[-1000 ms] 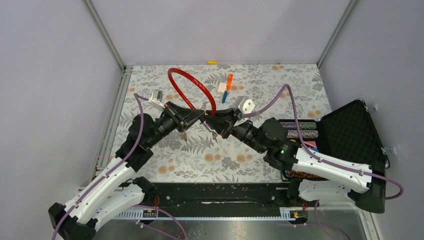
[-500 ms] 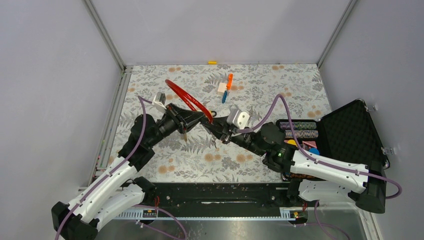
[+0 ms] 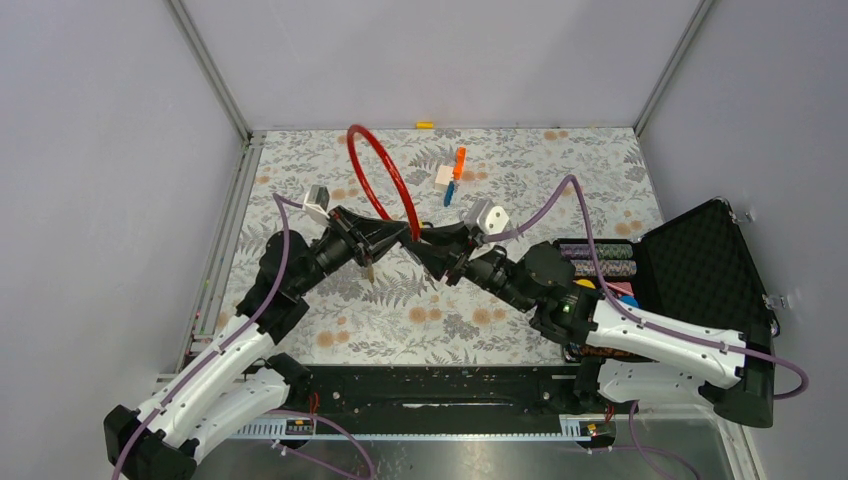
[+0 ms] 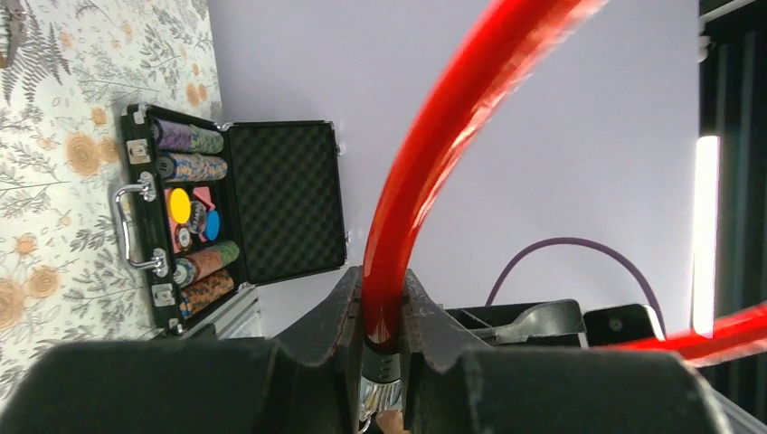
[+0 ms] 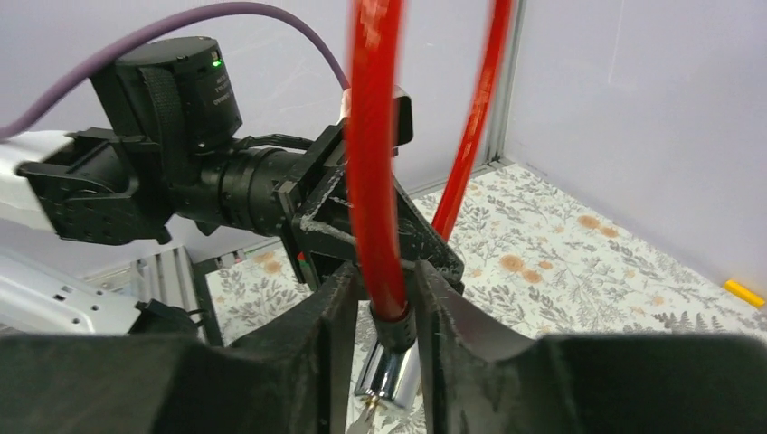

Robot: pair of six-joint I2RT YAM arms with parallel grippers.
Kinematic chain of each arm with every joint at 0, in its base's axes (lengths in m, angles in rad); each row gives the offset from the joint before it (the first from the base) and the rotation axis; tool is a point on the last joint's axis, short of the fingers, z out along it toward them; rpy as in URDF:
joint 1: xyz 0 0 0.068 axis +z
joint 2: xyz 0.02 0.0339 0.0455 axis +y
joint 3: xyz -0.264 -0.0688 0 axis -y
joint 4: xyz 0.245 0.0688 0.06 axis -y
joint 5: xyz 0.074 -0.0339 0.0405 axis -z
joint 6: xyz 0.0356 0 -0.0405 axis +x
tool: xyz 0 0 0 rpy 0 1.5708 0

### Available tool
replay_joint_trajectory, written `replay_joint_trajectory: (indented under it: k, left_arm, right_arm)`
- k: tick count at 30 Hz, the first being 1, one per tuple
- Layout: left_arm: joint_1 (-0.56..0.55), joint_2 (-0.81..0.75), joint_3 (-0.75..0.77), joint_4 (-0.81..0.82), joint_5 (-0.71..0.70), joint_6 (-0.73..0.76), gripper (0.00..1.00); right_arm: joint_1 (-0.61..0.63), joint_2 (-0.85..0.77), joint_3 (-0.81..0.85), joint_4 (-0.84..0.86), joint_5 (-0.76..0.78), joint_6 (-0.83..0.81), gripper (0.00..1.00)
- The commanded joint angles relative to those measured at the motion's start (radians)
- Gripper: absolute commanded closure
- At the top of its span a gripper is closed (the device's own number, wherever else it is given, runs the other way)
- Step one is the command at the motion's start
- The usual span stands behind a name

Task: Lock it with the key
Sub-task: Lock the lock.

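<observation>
Swung back upright from its tilt, the red cable lock [image 4: 427, 154] loops high over the tabletop [image 3: 500, 160]. I have the left gripper [image 4: 383, 303] clamped on one cable end by its metal tip, and the right gripper [image 5: 384, 289] opening around the other end, both grippers close together.

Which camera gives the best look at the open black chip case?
The left wrist view: the chip case lies open and unobstructed, chip rows and handle visible. The top external view shows its foam lid, but the right arm covers some chip rows. The right wrist view does not show it.
</observation>
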Motion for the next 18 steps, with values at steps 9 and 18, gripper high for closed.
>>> replay_joint_trajectory:
  k: [9, 18]
  left_arm:
    - [0.009, -0.028, -0.002, 0.194, -0.008, -0.073, 1.00]
    - [0.009, -0.026, 0.034, 0.184, -0.037, -0.051, 1.00]
  right_arm:
    - [0.017, -0.085, 0.125, -0.180, -0.001, 0.137, 0.41]
    - [0.017, -0.146, 0.133, -0.379, 0.015, 0.256, 0.32]
